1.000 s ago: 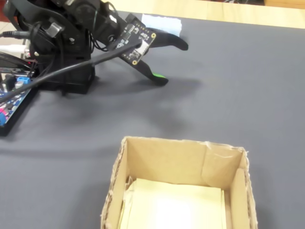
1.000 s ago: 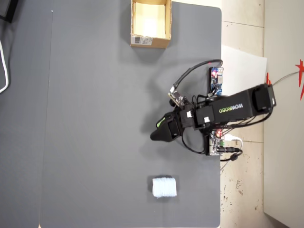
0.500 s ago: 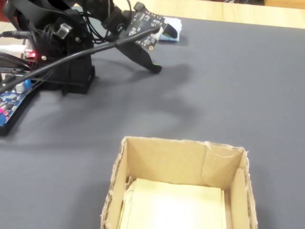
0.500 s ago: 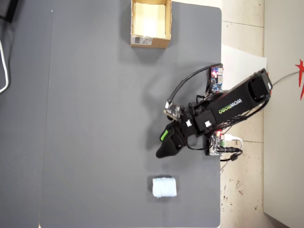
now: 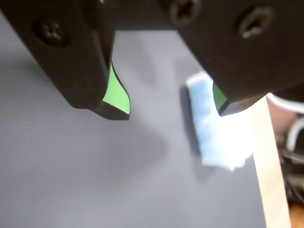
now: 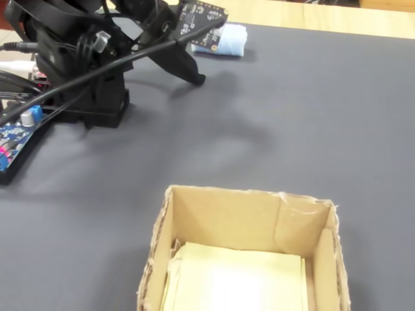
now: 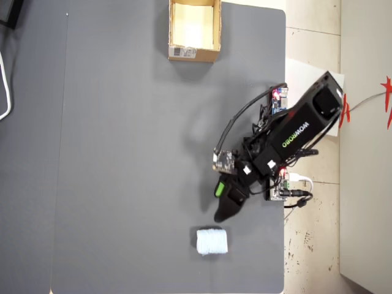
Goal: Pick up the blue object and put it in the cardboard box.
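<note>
The blue object [image 7: 212, 241], a pale fuzzy roll, lies on the dark grey mat near its bottom edge in the overhead view. It is at the far top [image 6: 224, 40] of the fixed view. My gripper [image 7: 219, 203] hovers just short of it, open and holding nothing. In the wrist view the gripper [image 5: 169, 110] shows two green-lined jaws wide apart. There the blue object [image 5: 213, 130] lies beyond them, partly covered by the right jaw. The cardboard box [image 7: 193, 53] stands far off at the mat's top edge. Its pale inside and far wall [image 6: 227, 217] fill the bottom of the fixed view.
The arm's black base [image 6: 97, 103] and a blue circuit board [image 6: 13, 133] with cables sit at the left of the fixed view. Two small boards [image 7: 278, 101] lie beside the mat's right edge. A wooden strip [image 6: 311, 16] borders the mat behind the roll.
Over the last second the arm has swung away from the mat's middle toward the blue object. The gripper now hovers just short of it. The jaws have stayed open.
</note>
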Motion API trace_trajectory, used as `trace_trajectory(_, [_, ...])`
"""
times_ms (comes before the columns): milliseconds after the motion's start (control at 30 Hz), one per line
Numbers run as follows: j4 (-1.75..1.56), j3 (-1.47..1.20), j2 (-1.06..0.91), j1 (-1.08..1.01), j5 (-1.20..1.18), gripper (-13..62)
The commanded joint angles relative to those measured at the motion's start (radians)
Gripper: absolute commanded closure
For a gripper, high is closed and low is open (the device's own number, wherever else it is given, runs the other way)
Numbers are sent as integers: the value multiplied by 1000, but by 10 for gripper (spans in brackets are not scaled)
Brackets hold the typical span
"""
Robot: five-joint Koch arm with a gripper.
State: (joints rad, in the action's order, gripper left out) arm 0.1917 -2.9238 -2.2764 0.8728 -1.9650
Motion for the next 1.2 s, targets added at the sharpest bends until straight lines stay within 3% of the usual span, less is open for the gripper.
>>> trace_trajectory(0, [17, 64, 3, 35, -8, 163])
trace_trajectory(333, [28, 258, 193, 95, 71, 163])
trace_trajectory(700, [324, 626, 330, 101, 130, 163])
trace_trajectory(1167, [393, 811, 630, 232, 80, 163])
